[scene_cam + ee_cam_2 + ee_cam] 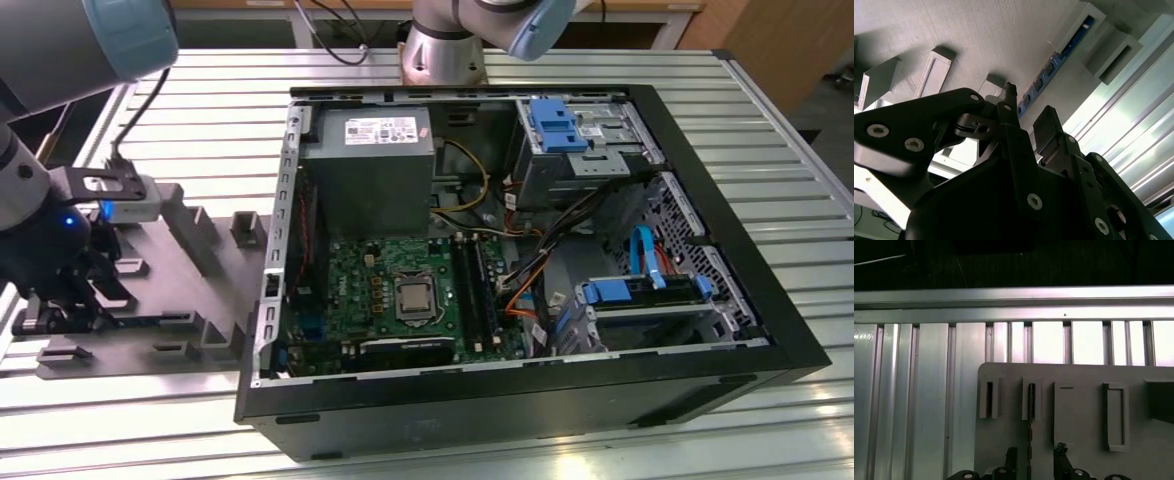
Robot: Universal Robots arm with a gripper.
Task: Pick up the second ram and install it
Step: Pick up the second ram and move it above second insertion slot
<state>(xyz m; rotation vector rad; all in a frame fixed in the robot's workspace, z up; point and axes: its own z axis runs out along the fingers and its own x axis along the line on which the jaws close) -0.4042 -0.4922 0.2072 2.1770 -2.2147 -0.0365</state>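
Risks pinching the second ram (1056, 60) off-centre and tilting it in its slot, given so thin an edge to catch. Holds nothing: gripper (1035, 459) spread open, straddling the stick on the grey holder plate (187, 290), lower left of the exterior view. Looks slim, flat and blue, dotted with dark chips, standing on edge.

You're working in a robotics lab or workshop: a ribbed aluminium bench (774, 150) carries an opened desktop computer case (534, 420), a grey parts fixture (174, 290) to its left, and the arm's base (441, 50) at the far edge.
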